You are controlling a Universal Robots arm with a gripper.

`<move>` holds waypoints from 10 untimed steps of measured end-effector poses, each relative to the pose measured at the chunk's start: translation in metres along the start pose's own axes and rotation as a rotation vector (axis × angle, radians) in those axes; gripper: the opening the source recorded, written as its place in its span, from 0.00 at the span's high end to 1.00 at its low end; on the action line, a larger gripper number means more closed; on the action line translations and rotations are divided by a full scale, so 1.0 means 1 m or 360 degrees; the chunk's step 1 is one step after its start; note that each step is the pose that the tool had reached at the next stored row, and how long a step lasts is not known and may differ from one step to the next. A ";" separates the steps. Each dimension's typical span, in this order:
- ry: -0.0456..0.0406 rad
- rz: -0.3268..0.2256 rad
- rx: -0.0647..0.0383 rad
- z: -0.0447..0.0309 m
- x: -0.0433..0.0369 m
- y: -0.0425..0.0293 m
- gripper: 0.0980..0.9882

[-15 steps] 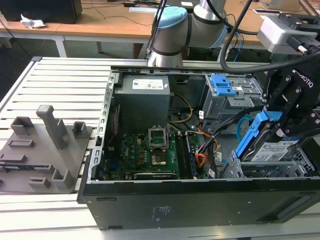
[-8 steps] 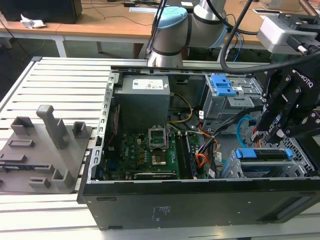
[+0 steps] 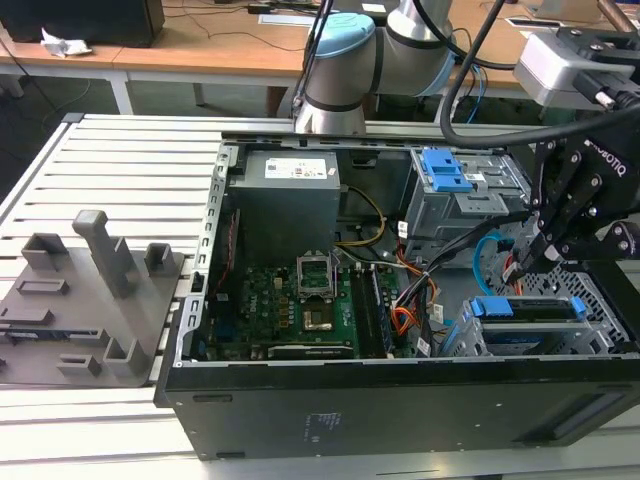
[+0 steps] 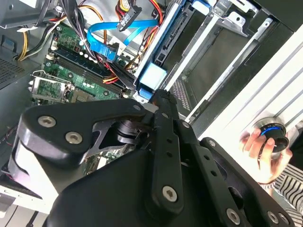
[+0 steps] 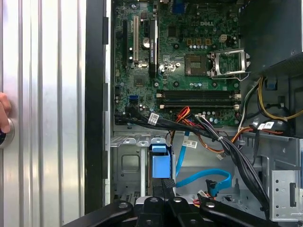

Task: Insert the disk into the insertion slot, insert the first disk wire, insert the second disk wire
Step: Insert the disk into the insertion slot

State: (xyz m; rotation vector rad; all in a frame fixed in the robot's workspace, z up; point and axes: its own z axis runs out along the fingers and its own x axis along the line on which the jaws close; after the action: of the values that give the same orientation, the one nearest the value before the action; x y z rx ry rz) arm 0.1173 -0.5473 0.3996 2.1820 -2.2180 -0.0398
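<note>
The disk (image 3: 528,308), in its bright blue caddy, lies in the insertion slot (image 3: 600,340), the low grey perforated cage at the exterior view's right inside the open computer case. My black gripper (image 3: 522,260) hangs just above the disk's near end, fingers shut together with nothing seen between them. In the second wrist view the gripper (image 4: 160,95) has its tips right beside the blue caddy end (image 4: 152,78). In the first wrist view the gripper (image 5: 163,187) sits against the same blue end (image 5: 159,163). A blue flat wire (image 5: 203,178) and a black plug on coloured wires (image 4: 128,16) hang loose nearby.
A taller grey cage with a blue latch (image 3: 445,170) stands behind the slot. The motherboard (image 3: 300,300) and power supply (image 3: 285,200) take up the case's left half. A grey fixture (image 3: 90,290) sits on the slatted table. A person's hand (image 4: 260,151) rests on a round knob beside the case.
</note>
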 end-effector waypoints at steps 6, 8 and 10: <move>0.0000 0.0000 -0.0001 0.0044 -0.0004 -0.0095 0.99; 0.0000 0.0000 -0.0001 0.0078 -0.0005 -0.0097 0.99; 0.0000 0.0000 -0.0001 0.0102 -0.0004 -0.0098 0.99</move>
State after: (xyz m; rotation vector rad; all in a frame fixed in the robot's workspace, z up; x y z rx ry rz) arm 0.1267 -0.5471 0.3890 2.1817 -2.2177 -0.0406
